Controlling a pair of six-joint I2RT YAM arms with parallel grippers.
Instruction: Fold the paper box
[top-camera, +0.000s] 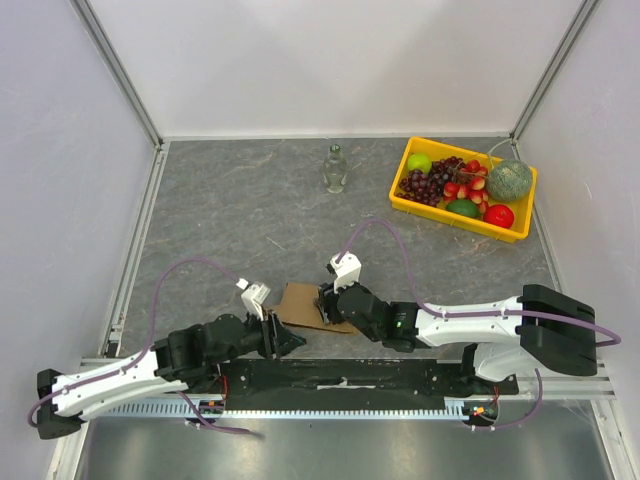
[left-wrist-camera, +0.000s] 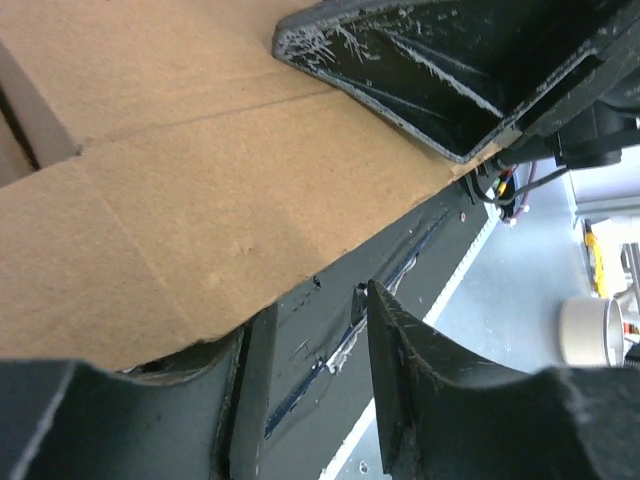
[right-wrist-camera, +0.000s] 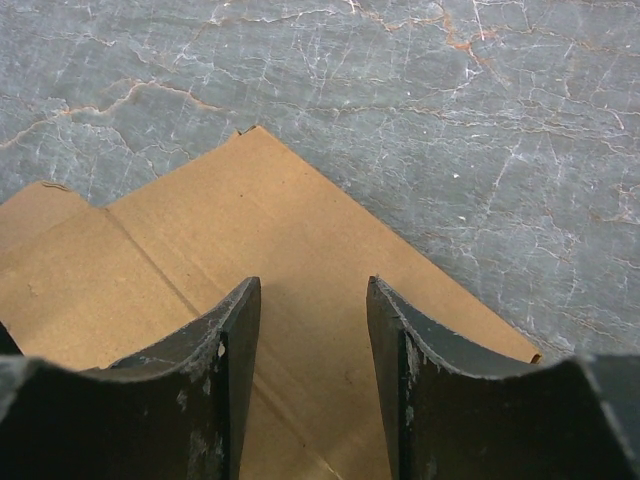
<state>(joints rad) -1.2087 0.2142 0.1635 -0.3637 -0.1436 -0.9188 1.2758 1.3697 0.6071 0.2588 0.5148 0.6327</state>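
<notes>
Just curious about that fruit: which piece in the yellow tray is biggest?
The round grey-green netted melon at the right end of the yellow plastic tray; all other fruit there is smaller.

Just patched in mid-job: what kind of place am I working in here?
Probably a lab test cell, not a home or shop: white panel walls on aluminium framing enclose a grey stone-pattern table, with staged props, a yellow fruit tray and a glass bottle, beyond the paper box.

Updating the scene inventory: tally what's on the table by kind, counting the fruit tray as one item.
cardboard box: 1
glass bottle: 1
yellow tray of fruit: 1
Total: 3
</notes>
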